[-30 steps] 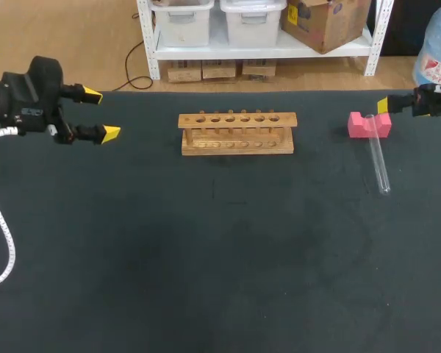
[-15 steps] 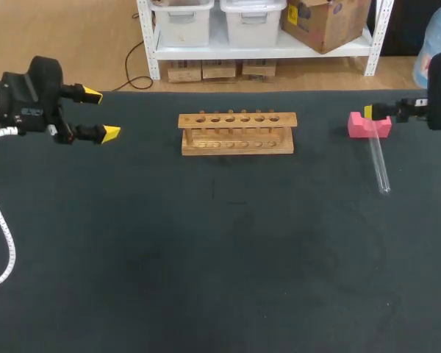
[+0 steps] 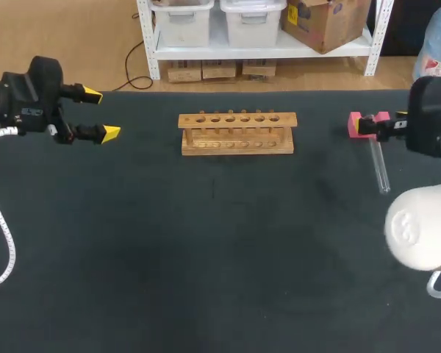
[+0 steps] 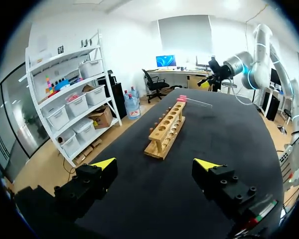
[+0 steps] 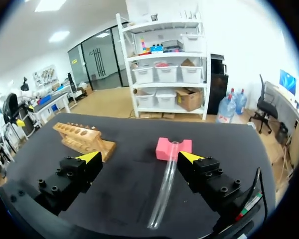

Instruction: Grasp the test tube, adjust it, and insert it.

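The dark counter carries the wooden rack, which I use as my reference. My left end effector hangs well left of the rack, fingers wide apart and empty. My right end effector, well right of the rack, is likewise spread wide and empty. The test tube lies right of the rack, one end resting on the pink block.

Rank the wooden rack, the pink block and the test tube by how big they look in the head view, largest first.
1. wooden rack, clearly largest.
2. test tube: longer than the block but far thinner.
3. pink block, partly hidden by the right arm, so second and third are unsure.
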Available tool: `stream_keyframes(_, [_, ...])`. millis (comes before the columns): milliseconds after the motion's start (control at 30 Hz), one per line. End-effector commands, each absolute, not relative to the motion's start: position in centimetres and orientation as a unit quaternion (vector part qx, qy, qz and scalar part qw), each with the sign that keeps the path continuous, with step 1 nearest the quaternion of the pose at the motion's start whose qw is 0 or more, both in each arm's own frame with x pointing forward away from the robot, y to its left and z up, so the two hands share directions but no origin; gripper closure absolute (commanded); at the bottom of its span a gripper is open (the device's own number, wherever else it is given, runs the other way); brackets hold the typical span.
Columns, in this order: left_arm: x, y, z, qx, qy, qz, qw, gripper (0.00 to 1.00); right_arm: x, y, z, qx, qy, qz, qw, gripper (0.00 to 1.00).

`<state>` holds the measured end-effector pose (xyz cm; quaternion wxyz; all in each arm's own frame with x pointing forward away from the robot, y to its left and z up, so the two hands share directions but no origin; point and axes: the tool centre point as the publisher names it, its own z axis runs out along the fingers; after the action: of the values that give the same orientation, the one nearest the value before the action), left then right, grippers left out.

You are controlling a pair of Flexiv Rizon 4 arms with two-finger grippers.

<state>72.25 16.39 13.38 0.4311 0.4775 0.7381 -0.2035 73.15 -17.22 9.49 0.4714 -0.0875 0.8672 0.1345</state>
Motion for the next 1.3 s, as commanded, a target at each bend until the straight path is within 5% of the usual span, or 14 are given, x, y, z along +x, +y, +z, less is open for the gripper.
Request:
stream_keyframes(33, [72.2, 16.4, 13.2, 0.477, 0.736, -0.203, 0.435, 0.0, 74.1, -16.7, 7.8, -0.017, 0.862, 0.02, 0.507, 0.0])
stream_keyframes(1300, [72.2, 16.4, 13.2, 0.477, 0.736, -0.203, 0.435, 0.0, 77.8, -19.2, 1.6, 0.035, 0.876, -0.057, 0.478, 0.0])
